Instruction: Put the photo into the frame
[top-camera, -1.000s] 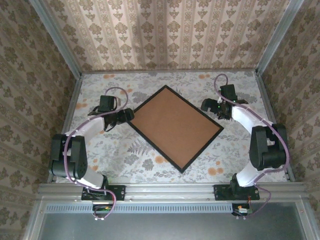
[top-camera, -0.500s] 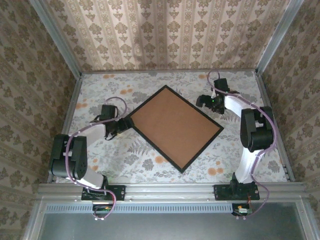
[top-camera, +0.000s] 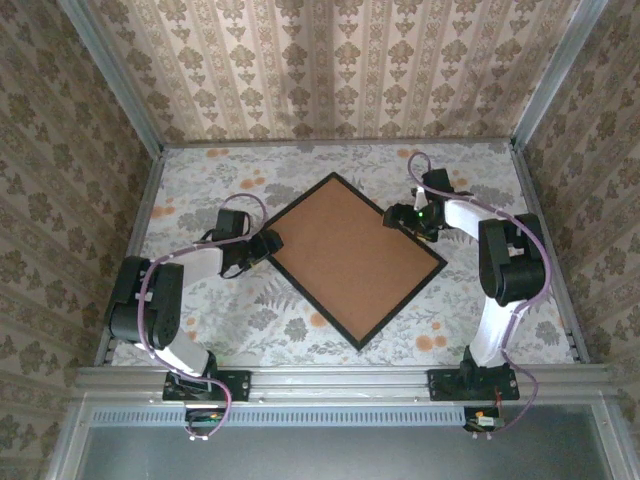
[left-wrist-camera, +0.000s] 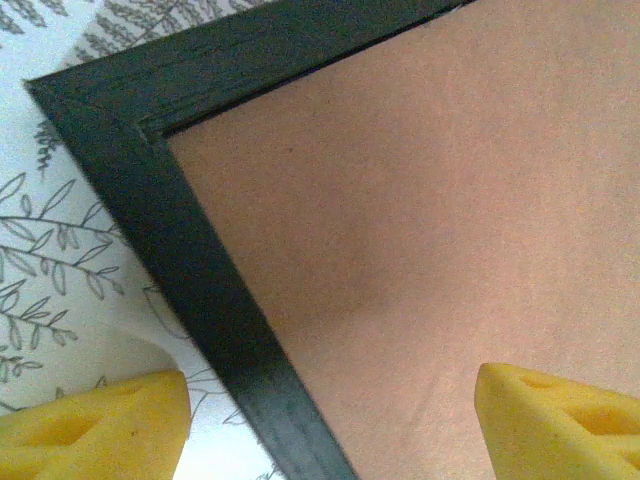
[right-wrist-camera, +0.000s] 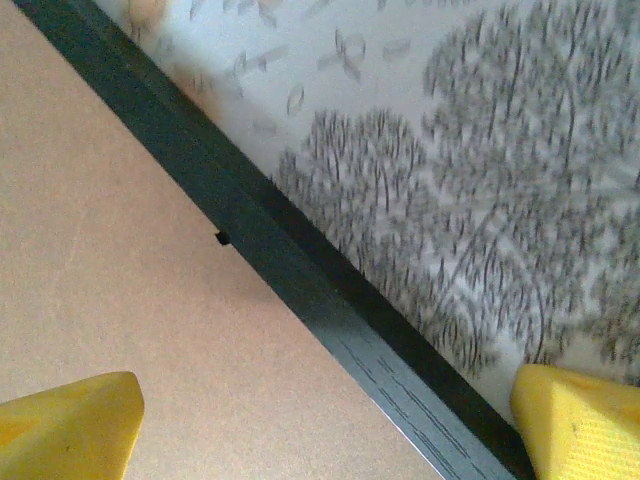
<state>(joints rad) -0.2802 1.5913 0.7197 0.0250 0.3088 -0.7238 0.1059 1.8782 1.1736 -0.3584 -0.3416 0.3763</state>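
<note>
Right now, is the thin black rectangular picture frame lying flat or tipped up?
The thin black frame lies flat on the floral table: all four edges sit against the surface, plain brown backing board filling it.

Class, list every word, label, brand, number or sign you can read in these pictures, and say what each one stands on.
There is no readable text in these pictures.
The frame: plain black, no label or brand.
The brown backing board: bare, no print or stamp.
The table covering: leaf and flower pattern, no letters.
The wallpaper: repeating ornament, no letters or numbers.
</note>
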